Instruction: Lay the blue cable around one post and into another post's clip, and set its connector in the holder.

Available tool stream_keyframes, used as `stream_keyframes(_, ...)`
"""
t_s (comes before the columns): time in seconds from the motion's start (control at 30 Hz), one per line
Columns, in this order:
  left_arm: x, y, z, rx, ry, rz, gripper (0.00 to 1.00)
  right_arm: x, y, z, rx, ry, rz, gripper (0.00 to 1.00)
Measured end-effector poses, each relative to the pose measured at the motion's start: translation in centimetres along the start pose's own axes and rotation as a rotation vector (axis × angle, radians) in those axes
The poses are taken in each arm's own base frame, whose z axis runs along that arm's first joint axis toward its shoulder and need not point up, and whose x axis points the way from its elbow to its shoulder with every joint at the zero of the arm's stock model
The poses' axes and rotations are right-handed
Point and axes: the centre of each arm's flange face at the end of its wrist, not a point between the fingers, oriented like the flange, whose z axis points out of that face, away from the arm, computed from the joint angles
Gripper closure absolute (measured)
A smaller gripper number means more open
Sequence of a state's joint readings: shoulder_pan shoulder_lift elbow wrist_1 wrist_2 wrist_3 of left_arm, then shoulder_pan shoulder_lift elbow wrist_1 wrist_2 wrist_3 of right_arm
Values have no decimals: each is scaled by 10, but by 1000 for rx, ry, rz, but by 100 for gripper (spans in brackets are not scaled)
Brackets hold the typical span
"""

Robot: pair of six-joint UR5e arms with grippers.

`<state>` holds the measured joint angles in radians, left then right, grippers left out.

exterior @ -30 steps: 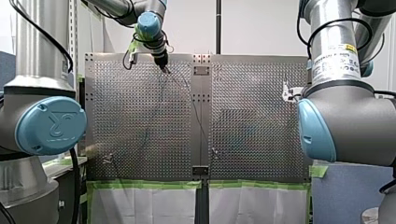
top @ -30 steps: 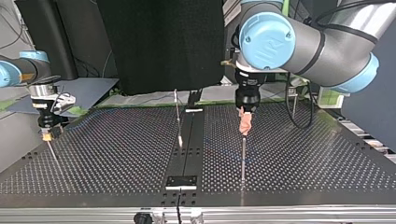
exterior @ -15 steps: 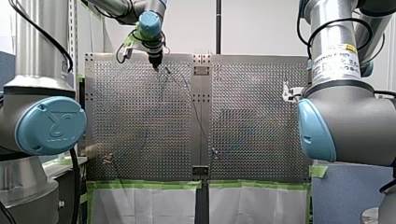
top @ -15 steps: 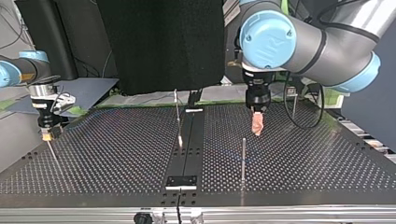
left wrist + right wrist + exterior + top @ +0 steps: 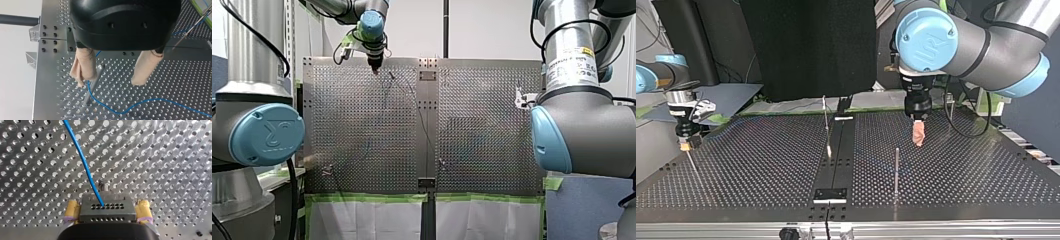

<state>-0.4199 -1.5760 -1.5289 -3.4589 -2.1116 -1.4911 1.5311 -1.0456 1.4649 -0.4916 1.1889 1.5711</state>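
My left gripper [image 5: 109,83] hangs empty, beige pads apart, the post [image 5: 896,167] at its 7 o'clock in the top view. The blue cable [image 5: 140,102] bends around that post. My right gripper [image 5: 107,205] clamps the connector [image 5: 107,215]. The wrap looks done; next, I judge, the cable needs regrasping and guiding toward the clip.

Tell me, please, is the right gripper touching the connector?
Touching: the right wrist view shows the right gripper, yellow pads pressed against both sides of the connector.
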Motion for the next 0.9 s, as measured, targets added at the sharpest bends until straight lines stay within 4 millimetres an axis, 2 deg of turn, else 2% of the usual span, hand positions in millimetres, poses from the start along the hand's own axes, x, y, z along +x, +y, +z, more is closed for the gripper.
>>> stream_keyframes(0.67,-1,-2,0,5,-11,6,0,0,0,0,0,0,0,1)
stream_keyframes(0.9,2,-9,3,40,-40,-19,0,0,0,0,-1,-1,0,1)
